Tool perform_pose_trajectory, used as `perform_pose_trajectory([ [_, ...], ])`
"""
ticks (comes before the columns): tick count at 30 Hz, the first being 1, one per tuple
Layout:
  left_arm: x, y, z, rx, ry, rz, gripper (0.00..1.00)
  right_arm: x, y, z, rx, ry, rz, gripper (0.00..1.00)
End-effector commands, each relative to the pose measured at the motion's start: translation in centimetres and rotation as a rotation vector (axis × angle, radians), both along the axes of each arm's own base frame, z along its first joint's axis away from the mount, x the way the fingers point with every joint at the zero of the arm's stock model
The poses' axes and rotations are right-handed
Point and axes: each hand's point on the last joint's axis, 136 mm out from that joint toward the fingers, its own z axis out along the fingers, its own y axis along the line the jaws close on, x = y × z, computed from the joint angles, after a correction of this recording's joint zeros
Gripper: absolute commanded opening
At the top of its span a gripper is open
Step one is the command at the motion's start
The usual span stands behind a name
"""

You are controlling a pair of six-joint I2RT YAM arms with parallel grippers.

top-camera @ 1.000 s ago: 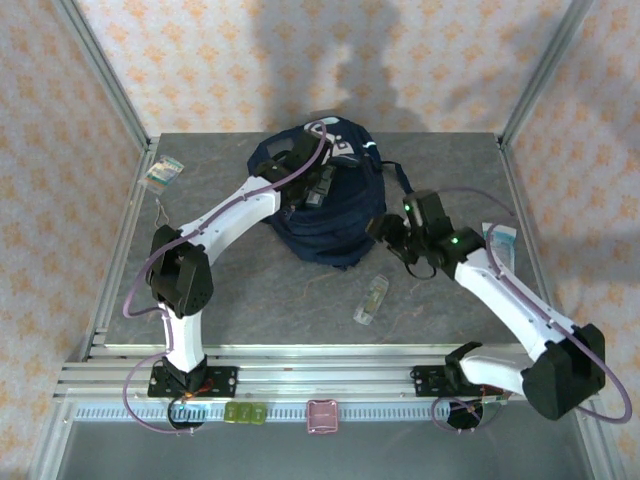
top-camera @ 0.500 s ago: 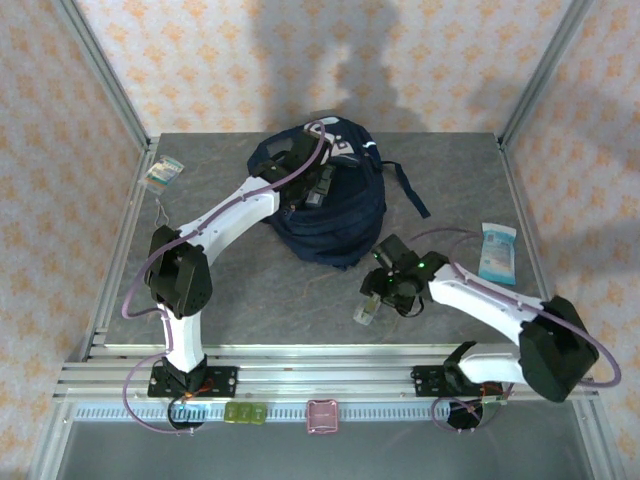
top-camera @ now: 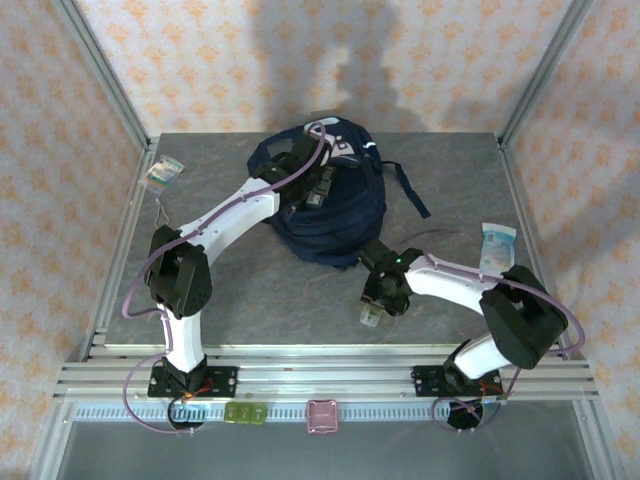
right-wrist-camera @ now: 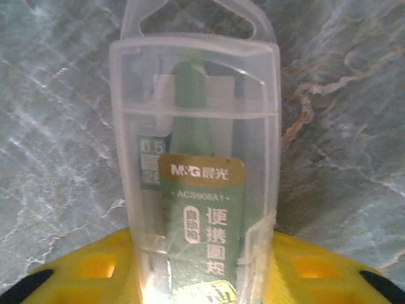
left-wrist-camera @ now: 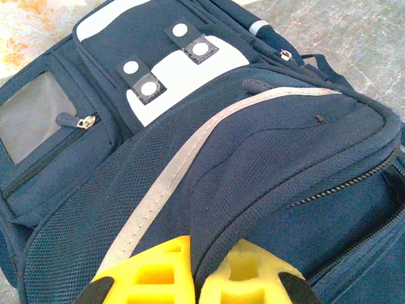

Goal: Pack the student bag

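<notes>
1. At the far middle of the table lies the student bag (front panel up). The left gripper is pinched tight on the fabric edge of its unzipped opening.
2. Nearer and to the right, the right gripper clasps a clear plastic case lying flat on the table.
3. Near the right edge lies a blue tissue pack.

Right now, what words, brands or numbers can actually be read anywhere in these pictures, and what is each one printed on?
"M&G 晨光": gold band of the label inside the clear plastic case.
"ACS908A1": green label below it; digits faint.
"便携圆规": same label, large white characters.
"0.5": dark insert behind the label.
Left packet, right packet: print too small to read.
Student bag: no words seen.
</notes>
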Motion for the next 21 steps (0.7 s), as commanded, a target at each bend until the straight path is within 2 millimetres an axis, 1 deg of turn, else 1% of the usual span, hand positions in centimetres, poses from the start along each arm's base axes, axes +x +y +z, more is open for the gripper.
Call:
perform_pose_trajectory([
  [1, 0.2, -0.2, 6.1, -0.123, -0.133, 0.016, 0.0, 2.8, 1.0, 0.7, 0.015, -0.116, -0.001, 0.3],
  [4, 0.1, -0.3, 6.4, -0.139, -0.134, 0.011, 0.0, 4.8, 1.3, 3.3, 0.073, -0.201, -0.013, 0.23],
  [7, -0.1, -0.3, 6.6, -0.143, -0.132, 0.009, 0.0, 6.8, 1.5, 6.7, 0.15, -0.287, -0.033, 0.23],
  [9, -0.3, -0.4, 6.6, -0.147, -0.13, 0.005, 0.0, 8.3, 1.6, 9.5, 0.196, -0.356, -0.036, 0.24],
  [12, -0.5, -0.3, 6.9, -0.157, -0.132, 0.004, 0.0, 11.0, 2.5, 13.6, 0.272, -0.459, -0.024, 0.24],
  [14, -0.5, -0.3, 7.1, -0.164, -0.132, 0.004, 0.0, 12.9, 3.2, 15.2, 0.316, -0.496, -0.019, 0.24],
  [16, -0.5, -0.3, 7.1, -0.169, -0.132, 0.008, 0.0, 14.5, 3.9, 15.9, 0.345, -0.507, -0.016, 0.24],
  [17, -0.5, -0.4, 7.1, -0.171, -0.129, 0.01, 0.0, 15.1, 4.0, 15.6, 0.33, -0.494, -0.013, 0.25],
  [18, -0.5, -0.4, 7.1, -0.171, -0.125, 0.011, 0.0, 15.3, 4.0, 15.0, 0.302, -0.473, -0.009, 0.28],
  [20, -0.6, -0.5, 7.1, -0.17, -0.121, 0.01, 0.0, 15.1, 3.5, 13.4, 0.246, -0.423, -0.005, 0.44],
  [21, -0.6, -0.3, 7.1, -0.168, -0.123, 0.014, 0.0, 14.8, 2.9, 12.3, 0.207, -0.398, -0.002, 0.49],
])
